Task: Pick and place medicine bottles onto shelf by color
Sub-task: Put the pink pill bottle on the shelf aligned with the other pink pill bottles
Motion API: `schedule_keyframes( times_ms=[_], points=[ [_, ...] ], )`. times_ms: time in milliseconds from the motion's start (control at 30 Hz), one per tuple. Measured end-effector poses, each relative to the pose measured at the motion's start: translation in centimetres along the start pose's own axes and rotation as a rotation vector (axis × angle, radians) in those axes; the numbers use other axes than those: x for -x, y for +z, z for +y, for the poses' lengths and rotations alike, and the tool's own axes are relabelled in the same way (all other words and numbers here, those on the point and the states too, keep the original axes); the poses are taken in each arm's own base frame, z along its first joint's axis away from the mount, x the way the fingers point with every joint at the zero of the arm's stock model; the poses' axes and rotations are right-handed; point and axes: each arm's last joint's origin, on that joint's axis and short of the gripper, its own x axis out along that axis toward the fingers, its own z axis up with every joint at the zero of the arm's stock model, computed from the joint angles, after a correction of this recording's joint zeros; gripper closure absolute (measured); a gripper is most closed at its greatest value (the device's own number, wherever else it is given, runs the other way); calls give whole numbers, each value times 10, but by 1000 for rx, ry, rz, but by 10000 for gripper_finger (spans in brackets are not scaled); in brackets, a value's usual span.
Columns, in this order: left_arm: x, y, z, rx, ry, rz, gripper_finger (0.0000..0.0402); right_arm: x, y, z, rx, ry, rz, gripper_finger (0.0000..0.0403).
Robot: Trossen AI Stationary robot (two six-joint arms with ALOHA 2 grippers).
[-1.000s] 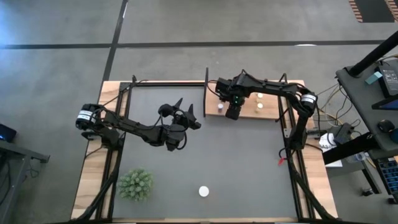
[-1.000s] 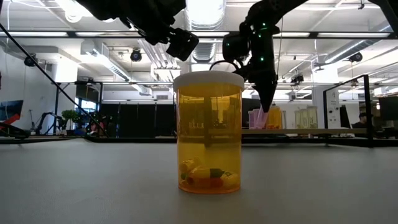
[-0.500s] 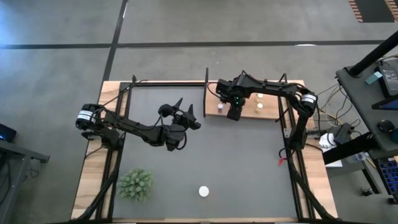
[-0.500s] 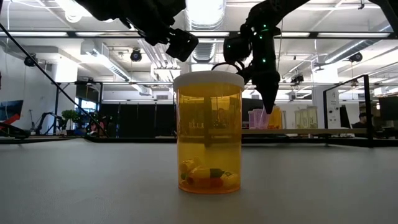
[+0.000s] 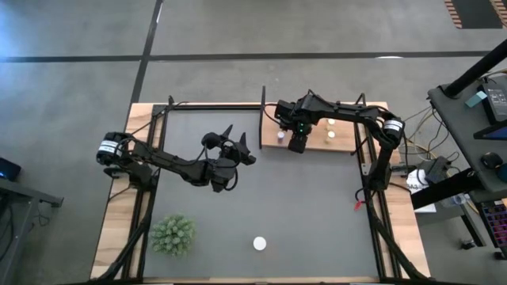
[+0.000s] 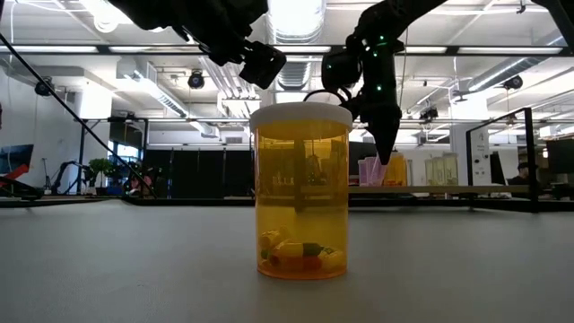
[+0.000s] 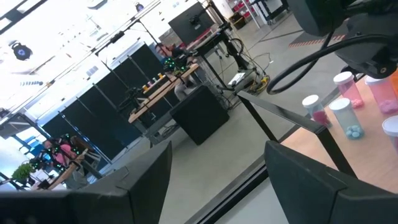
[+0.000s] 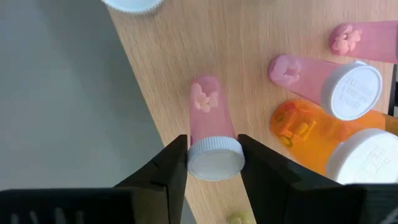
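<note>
Fingers of the right gripper [image 8: 213, 163] hug a pink bottle [image 8: 210, 132] on the shelf [image 8: 261, 37]; pink and orange neighbours crowd at three o'clock. Left gripper [image 5: 235, 144] gapes wide mid-desk.

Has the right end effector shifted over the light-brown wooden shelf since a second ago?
No. In the high view the right end effector sits at the same spot on the light-brown wooden shelf, over the small pink bottle with a white cap, as before.
</note>
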Motion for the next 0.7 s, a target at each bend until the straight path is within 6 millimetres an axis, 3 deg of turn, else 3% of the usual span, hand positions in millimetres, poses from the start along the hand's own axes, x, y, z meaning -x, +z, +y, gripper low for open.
schedule_keyframes(
  times_ms=[467, 700],
  points=[
    [0, 0, 0, 0, 0, 0, 162, 0, 1, 0, -1, 1, -7, 265],
    [0, 0, 0, -1, 0, 0, 162, 0, -1, 0, -36, 2, 9, 283]
  ],
)
